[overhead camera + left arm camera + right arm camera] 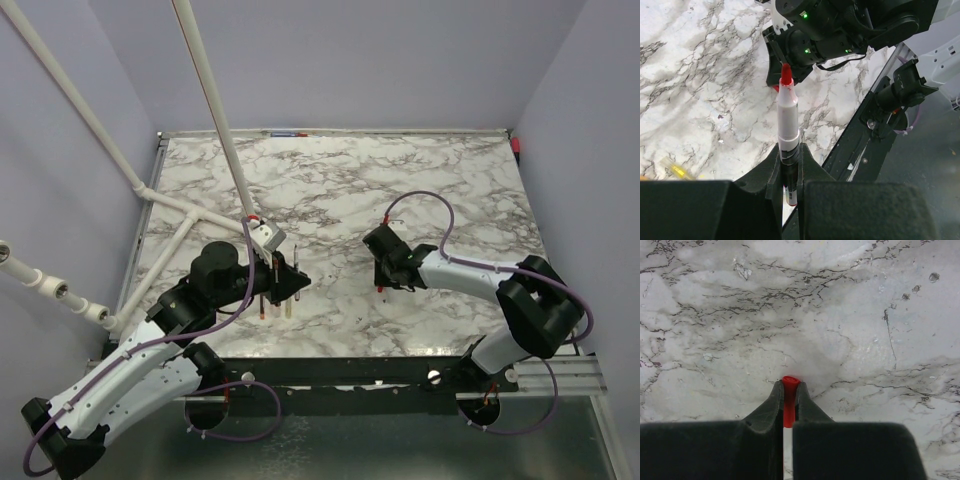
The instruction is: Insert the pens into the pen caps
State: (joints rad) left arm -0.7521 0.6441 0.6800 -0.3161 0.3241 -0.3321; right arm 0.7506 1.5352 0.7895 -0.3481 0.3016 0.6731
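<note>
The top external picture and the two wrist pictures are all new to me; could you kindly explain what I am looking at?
The top external picture looks down from above and behind on two robot arms, the left arm and the right arm, bolted at the near edge of a marble-patterned table. The other two pictures come from a small camera on each wrist, so each shows its own black pincer from behind. The left pincer is closed on a white pen with a bare red tip, pointing upwards. The right pincer grips a small red piece, probably a pen cap, pointed down at the marble. A yellow pen lies loose on the table below the left arm.
</note>
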